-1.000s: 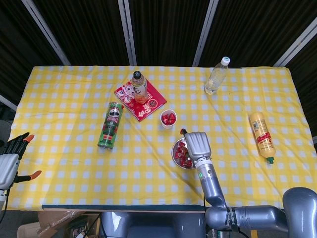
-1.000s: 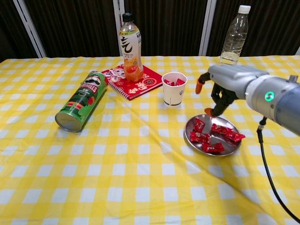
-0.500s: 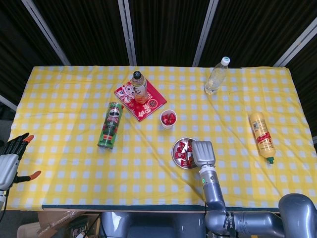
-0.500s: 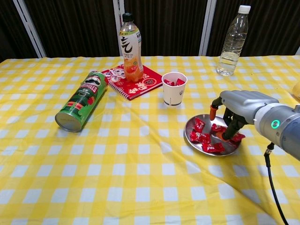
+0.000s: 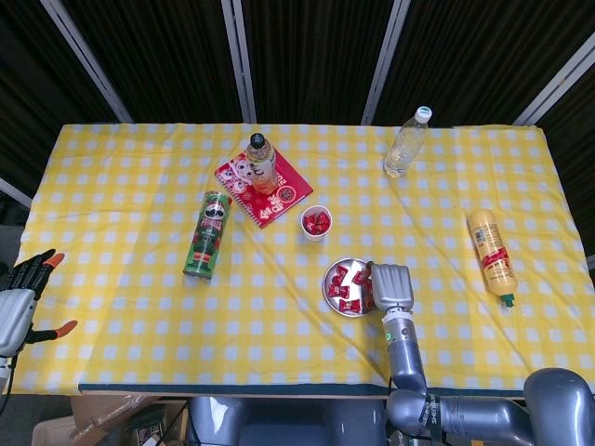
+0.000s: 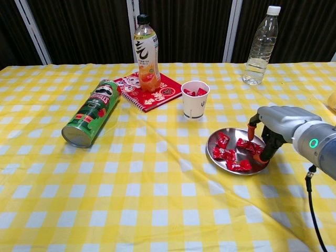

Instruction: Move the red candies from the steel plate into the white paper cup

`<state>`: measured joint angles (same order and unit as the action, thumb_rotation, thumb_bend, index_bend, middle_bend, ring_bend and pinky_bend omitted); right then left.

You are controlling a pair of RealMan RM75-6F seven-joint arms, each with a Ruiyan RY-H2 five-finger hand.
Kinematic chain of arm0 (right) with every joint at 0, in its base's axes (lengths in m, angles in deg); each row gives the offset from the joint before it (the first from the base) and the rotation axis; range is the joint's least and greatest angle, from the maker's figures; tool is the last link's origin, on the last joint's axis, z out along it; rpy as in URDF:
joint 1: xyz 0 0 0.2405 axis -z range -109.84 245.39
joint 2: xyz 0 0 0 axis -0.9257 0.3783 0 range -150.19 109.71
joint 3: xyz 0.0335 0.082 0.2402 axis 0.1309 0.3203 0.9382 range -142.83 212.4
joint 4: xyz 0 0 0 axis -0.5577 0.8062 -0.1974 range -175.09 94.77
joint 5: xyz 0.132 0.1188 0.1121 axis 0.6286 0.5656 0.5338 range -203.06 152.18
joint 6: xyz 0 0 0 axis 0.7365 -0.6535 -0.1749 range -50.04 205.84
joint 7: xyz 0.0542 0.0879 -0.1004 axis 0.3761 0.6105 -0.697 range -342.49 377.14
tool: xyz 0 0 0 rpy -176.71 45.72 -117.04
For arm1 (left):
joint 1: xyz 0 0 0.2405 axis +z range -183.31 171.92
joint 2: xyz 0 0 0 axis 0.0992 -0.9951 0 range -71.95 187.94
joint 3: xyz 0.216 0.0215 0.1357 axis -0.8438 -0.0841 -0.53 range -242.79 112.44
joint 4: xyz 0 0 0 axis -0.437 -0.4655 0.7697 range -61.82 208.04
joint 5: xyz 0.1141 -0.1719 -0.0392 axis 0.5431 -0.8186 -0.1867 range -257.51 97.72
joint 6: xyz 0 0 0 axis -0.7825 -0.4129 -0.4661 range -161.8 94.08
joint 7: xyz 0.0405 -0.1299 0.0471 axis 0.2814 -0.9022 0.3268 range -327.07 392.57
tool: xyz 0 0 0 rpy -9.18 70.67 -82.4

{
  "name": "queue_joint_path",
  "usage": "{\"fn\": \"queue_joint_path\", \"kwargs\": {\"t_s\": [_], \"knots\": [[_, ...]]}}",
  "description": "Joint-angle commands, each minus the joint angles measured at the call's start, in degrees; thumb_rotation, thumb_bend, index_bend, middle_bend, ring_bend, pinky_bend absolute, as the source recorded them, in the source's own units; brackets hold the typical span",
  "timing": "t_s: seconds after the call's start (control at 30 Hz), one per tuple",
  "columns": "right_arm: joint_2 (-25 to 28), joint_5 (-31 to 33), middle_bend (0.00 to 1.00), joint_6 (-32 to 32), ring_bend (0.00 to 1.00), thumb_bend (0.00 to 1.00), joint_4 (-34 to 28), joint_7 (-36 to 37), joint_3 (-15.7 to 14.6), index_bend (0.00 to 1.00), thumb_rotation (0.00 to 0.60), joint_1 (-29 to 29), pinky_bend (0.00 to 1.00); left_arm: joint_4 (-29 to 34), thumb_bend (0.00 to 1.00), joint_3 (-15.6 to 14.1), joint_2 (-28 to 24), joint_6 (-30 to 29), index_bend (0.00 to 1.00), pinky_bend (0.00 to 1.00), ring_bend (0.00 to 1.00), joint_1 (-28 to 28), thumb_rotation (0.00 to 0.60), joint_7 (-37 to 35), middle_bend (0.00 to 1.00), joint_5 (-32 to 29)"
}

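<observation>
The steel plate [image 5: 329,278] [image 6: 211,142] lies right of centre on the yellow checked cloth, with several red candies [image 5: 342,287] [image 6: 225,154] in it. Behind it stands the white paper cup [image 5: 316,224] [image 6: 195,101], upright, with a few red candies inside. My right hand [image 5: 391,286] [image 6: 276,125] reaches down over the plate's right edge. Its fingertips [image 6: 260,156] touch the candies there, and the thumb stands apart from them. Nothing is lifted. My left hand [image 5: 17,299] hangs off the table's left edge, fingers spread and empty.
A green crisps can [image 5: 206,235] [image 6: 92,112] lies on its side at the left. An orange drink bottle [image 5: 263,163] [image 6: 146,52] stands on a red notebook [image 5: 284,192] [image 6: 169,88] behind the cup. A water bottle [image 5: 407,142] [image 6: 260,46] stands far right, and a yellow bottle [image 5: 491,255] lies at the right.
My right hand has moved from above the plate's far side toward me and down onto its right edge. The left hand, cup and plate have not moved.
</observation>
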<state>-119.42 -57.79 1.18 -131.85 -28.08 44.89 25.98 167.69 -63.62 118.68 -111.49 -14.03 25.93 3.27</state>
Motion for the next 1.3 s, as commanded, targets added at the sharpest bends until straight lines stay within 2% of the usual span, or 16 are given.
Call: {"fn": "queue_joint_path", "kwargs": {"t_s": [0.03, 0.4, 0.5, 0.57, 0.73, 1.03, 1.3], "knots": [[0.2, -0.2, 0.82, 0.1, 0.90, 0.32, 0.0, 0.1, 0.0, 0.47, 0.600, 0.4, 0.92, 0.1, 0.03, 0.0, 0.0, 0.0, 0.00, 0.00, 0.00, 0.0, 0.600, 0.2, 0.00, 0.0], [0.1, -0.7, 0.82, 1.7, 0.90, 0.32, 0.7, 0.7, 0.5, 0.54, 0.600, 1.8, 0.92, 0.7, 0.03, 0.1, 0.0, 0.0, 0.00, 0.00, 0.00, 0.0, 0.600, 0.9, 0.00, -0.2], [0.0, -1.2, 0.82, 2.2, 0.90, 0.42, 0.9, 1.1, 0.6, 0.56, 0.600, 2.1, 0.92, 0.6, 0.03, 0.0, 0.0, 0.0, 0.00, 0.00, 0.00, 0.0, 0.600, 0.8, 0.00, -0.2], [0.0, -1.6, 0.82, 2.5, 0.90, 0.54, 1.0, 1.4, 0.6, 0.57, 0.600, 2.3, 0.92, 0.6, 0.03, 0.0, 0.0, 0.0, 0.00, 0.00, 0.00, -0.1, 0.600, 0.6, 0.00, -0.2], [0.1, -3.0, 0.82, 2.8, 0.90, 0.63, 0.7, 2.0, 0.6, 0.58, 0.600, 2.7, 0.92, 0.7, 0.03, 0.0, -0.1, 0.1, 0.00, 0.00, 0.00, -0.1, 0.600, 0.5, 0.00, -0.3], [0.8, -5.1, 0.82, 2.5, 0.90, 0.64, -1.3, 1.6, 0.9, 0.58, 0.600, 2.8, 0.92, 0.6, 0.03, 0.0, -0.2, 0.2, 0.00, 0.00, 0.00, -0.1, 0.600, 0.4, 0.00, -0.3], [3.3, -6.6, 0.82, 1.3, 0.90, 0.64, -6.1, -0.7, 3.6, 0.58, 0.600, 1.3, 0.92, 0.6, 0.03, 0.0, -0.3, 0.4, 0.00, 0.00, 0.00, -0.1, 0.600, 0.1, 0.00, -0.3]]}}
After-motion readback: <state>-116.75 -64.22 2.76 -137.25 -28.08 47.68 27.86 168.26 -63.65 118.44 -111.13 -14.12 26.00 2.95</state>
